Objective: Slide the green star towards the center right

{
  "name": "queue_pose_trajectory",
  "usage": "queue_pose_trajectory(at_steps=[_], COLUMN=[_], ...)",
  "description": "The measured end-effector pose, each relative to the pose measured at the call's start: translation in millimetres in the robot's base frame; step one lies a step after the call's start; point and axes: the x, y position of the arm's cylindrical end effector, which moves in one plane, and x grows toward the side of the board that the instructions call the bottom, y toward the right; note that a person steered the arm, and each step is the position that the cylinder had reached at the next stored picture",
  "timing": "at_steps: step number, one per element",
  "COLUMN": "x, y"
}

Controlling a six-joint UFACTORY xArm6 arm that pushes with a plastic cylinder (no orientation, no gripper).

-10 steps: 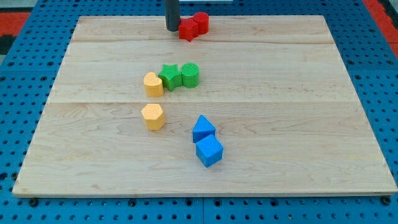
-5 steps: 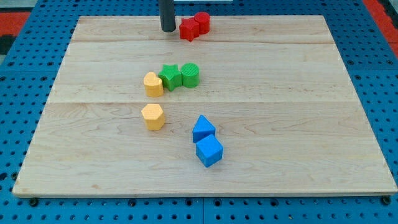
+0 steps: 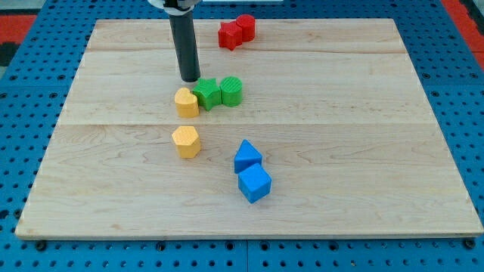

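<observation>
The green star (image 3: 206, 94) sits left of the board's middle, touching a green round block (image 3: 231, 91) on its right and a yellow block (image 3: 186, 102) on its left. My tip (image 3: 190, 78) stands just above and left of the green star, close to it and above the yellow block. I cannot tell whether it touches either one.
A second yellow block (image 3: 186, 141) lies below the first. A blue block (image 3: 246, 156) and a blue cube (image 3: 255, 183) sit together below the middle. Two red blocks (image 3: 236, 31) touch at the view's top edge of the wooden board (image 3: 378, 151).
My tip has moved from beside the red blocks at the view's top down and slightly left, to just above the green star. No block has moved.
</observation>
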Motion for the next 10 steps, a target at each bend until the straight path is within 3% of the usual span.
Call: queue_pose_trajectory(at_steps=[5, 7, 10], x=[74.6, 112.8, 85.1], y=[31.5, 123.7, 257.0])
